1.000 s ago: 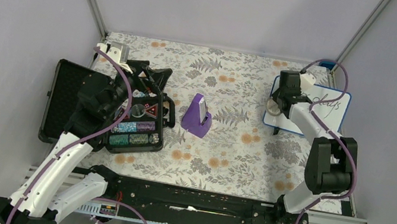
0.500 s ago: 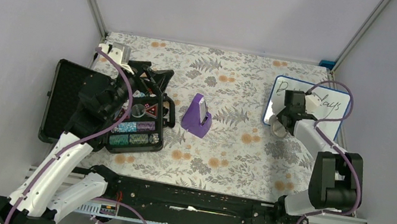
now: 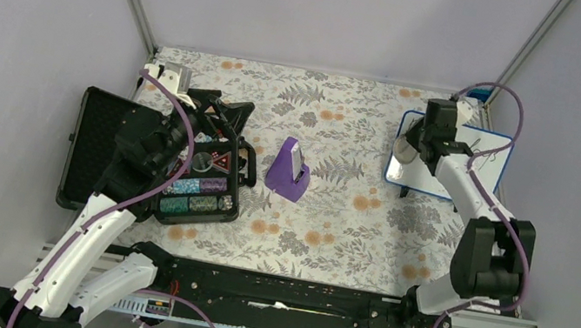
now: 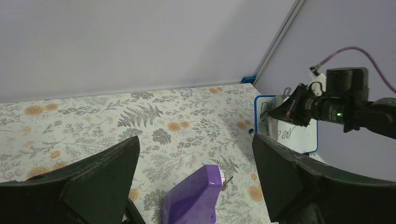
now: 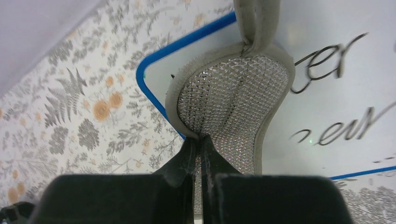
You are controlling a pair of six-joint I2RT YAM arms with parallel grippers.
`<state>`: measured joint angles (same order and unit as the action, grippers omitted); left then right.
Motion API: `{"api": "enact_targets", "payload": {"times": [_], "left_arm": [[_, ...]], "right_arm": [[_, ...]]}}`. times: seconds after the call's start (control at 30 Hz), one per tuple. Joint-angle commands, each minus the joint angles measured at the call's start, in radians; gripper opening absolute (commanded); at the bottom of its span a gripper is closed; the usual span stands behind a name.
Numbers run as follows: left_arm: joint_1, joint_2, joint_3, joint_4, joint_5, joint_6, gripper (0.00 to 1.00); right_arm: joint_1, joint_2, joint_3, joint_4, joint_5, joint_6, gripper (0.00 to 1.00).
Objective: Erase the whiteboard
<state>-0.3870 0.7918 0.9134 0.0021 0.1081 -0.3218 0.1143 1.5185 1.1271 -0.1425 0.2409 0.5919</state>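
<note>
A blue-framed whiteboard [image 3: 485, 164] with black handwriting lies at the table's far right; it also shows in the right wrist view [image 5: 327, 98] and the left wrist view [image 4: 299, 137]. My right gripper [image 3: 406, 153] is shut on a round silvery mesh sponge pad [image 5: 233, 105] with a grey rim, held at the board's left part. In the right wrist view the gripper [image 5: 200, 144] pinches the pad's near edge. Handwriting shows to the pad's right. My left gripper [image 4: 194, 186] is open and empty, raised over the toolbox at the left [image 3: 187, 126].
A purple stand-like object [image 3: 289, 170] sits mid-table and shows between my left fingers [image 4: 196, 198]. An open black case [image 3: 96, 146] with small parts lies at the left. A floral cloth [image 3: 332, 215] covers the table. Walls enclose the far and side edges.
My right gripper with the pad swept from the board's lower left edge back up toward its upper left. The left arm has not moved.
</note>
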Motion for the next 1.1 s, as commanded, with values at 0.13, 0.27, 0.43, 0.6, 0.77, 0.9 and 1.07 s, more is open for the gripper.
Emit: {"api": "enact_targets", "payload": {"times": [0.13, 0.27, 0.43, 0.6, 0.77, 0.9, 1.07], "left_arm": [[-0.004, -0.006, 0.001, 0.053, -0.015, 0.013, 0.99], [-0.004, -0.009, 0.001, 0.054, -0.019, 0.014, 0.99], [-0.003, -0.011, 0.001, 0.051, -0.027, 0.013, 0.99], [-0.006, -0.010, 0.001, 0.051, -0.020, 0.008, 0.99], [-0.006, -0.012, 0.001, 0.053, -0.017, 0.004, 0.99], [-0.006, -0.011, 0.002, 0.052, -0.010, 0.004, 0.99], [-0.007, -0.021, 0.002, 0.050, -0.017, 0.006, 0.99]], "right_arm": [[0.032, 0.093, -0.083, 0.034, -0.006, 0.064, 0.00], [0.026, 0.063, -0.221, 0.077, 0.059, 0.122, 0.00], [0.005, 0.049, -0.289, 0.054, 0.085, 0.108, 0.00], [0.002, -0.034, -0.225, -0.055, 0.109, 0.050, 0.00], [-0.004, -0.186, -0.220, -0.019, 0.143, 0.043, 0.09], [-0.024, -0.228, -0.206, 0.071, 0.152, 0.018, 0.00], [-0.039, -0.143, -0.087, 0.034, 0.171, 0.022, 0.00]]}}
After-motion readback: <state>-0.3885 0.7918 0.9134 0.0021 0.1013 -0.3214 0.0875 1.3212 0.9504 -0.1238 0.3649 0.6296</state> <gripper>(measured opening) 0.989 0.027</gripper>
